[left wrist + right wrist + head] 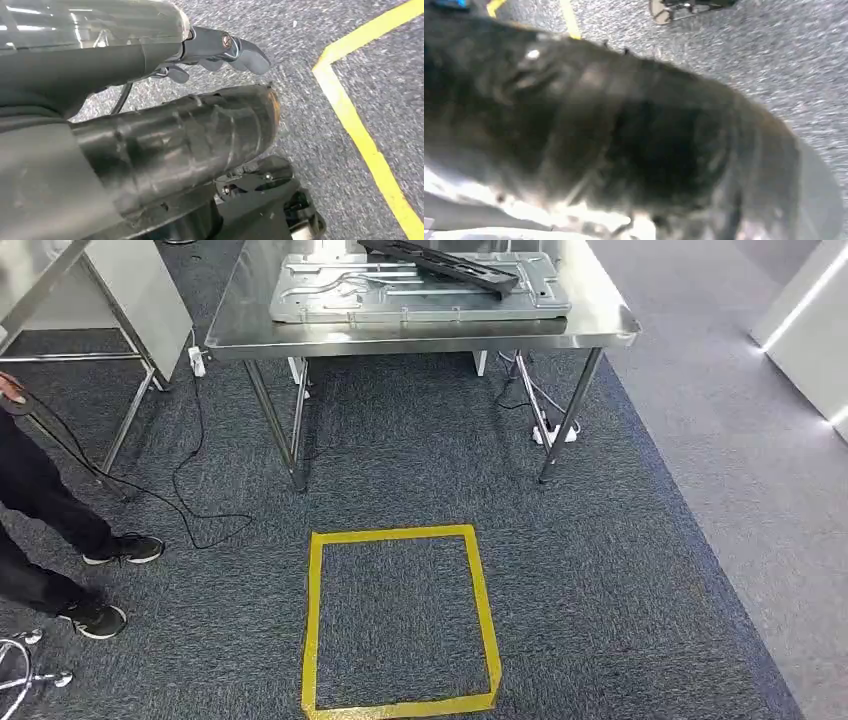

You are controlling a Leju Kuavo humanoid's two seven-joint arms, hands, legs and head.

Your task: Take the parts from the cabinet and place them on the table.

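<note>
Steel table (300, 335), head view: take this as your landmark. On its top lies a flat grey stamped panel (420, 290), and across the far part of that panel rests a long dark bar (440, 262), set at a slant. You may judge these to be the task's parts, already set down where the table bears their whole length.

On the carpet on the near side of the table you see a square of yellow tape (400, 620), probably a standing mark for the robot. Off the table's left end a person's legs and dark shoes (95, 618) stand beside trailing cables.

Left hand (220, 50), left wrist view: fingers open, holding nothing, hanging over the carpet (no part near it).

Right hand (624, 140), right wrist view: too blurred; you cannot tell how its fingers lie.
</note>
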